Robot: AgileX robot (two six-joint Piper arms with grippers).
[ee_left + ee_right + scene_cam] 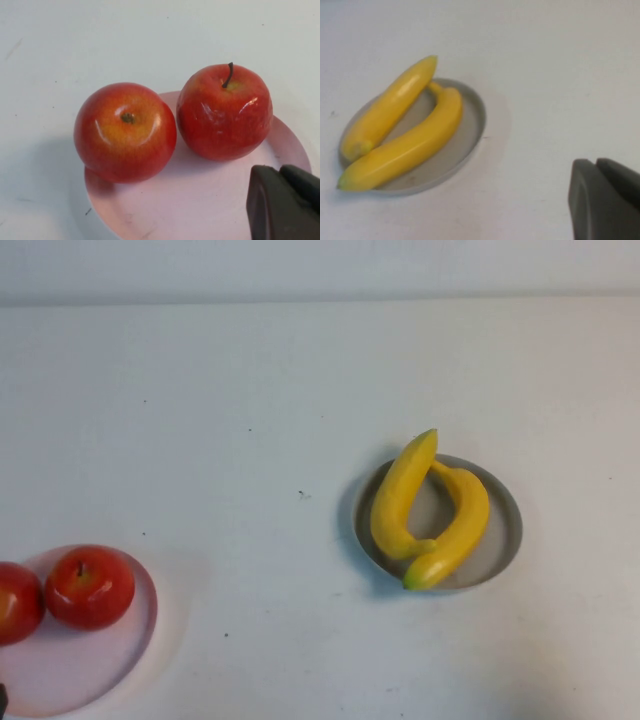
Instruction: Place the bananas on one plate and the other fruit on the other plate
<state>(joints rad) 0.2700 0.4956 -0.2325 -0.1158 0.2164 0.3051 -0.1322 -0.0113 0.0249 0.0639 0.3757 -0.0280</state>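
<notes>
Apples (88,587) sit nearest, at the table's (250,390) left front edge, touching, on the pink plate (70,680); one overhangs its rim. Left hand (285,205) hovers closed beside them. Further off on the right, two bananas (430,510) lie crossed on the grey-blue plate (500,540); right hand (605,200) is closed, empty, nearby

Bright, even light washes my table (300,390) pale. The apples (222,112) carry white glare; soft shadows lie left of the grey plate (500,530). My right wrist view is soft.

No text – none (anywhere) readable
</notes>
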